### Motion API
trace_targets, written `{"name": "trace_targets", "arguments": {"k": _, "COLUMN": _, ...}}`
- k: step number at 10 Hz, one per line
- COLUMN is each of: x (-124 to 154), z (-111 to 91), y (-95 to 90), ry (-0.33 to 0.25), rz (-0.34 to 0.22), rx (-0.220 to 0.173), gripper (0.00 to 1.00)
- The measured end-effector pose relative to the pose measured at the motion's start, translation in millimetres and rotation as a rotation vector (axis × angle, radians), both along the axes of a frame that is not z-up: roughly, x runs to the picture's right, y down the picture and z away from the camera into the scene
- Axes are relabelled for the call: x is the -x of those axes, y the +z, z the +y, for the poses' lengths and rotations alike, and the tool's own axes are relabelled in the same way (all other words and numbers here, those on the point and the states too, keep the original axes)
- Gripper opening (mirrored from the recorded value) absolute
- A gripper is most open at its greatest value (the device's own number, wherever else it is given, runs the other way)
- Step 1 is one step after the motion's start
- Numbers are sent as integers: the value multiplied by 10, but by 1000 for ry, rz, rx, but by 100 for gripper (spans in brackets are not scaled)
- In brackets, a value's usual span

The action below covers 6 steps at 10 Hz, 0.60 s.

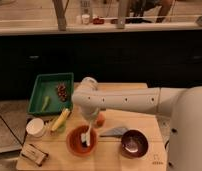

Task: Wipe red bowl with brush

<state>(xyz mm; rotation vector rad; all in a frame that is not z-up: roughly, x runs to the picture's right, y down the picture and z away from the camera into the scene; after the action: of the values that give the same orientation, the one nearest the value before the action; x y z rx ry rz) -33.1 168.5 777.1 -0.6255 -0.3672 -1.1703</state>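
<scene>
The red bowl (79, 145) sits on the wooden table near the front, left of the dark maroon bowl (134, 142). My gripper (87, 131) reaches down from the white arm, right above the red bowl's inside. It is shut on the brush (85, 136), whose pale handle points down and whose dark bristle head rests inside the bowl. The gripper hides only a small part of the bowl's back rim.
A yellow corn cob (60, 120) lies left of the bowl. An orange fruit (100, 119) sits behind it. A grey wedge (115, 131) lies between the bowls. A green tray (50, 92), a white cup (36, 127) and a packet (34, 153) are at the left.
</scene>
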Motion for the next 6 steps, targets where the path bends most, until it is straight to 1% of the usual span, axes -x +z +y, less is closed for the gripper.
{"name": "trace_targets", "arguments": {"k": 1, "x": 34, "z": -63, "y": 41, "ry": 9, "rz": 5, "rx": -1, "gripper": 0}}
{"name": "trace_targets", "arguments": {"k": 3, "x": 170, "z": -173, "y": 73, "ry": 18, "rz": -14, "rx": -3, "gripper": 0}}
{"name": "trace_targets", "arguments": {"k": 4, "x": 275, "z": -187, "y": 43, "ry": 11, "rz": -42, "rx": 4, "gripper": 0}}
{"name": "trace_targets", "arguments": {"k": 6, "x": 395, "z": -176, "y": -52, "ry": 11, "rz": -103, "rx": 10, "gripper": 0}}
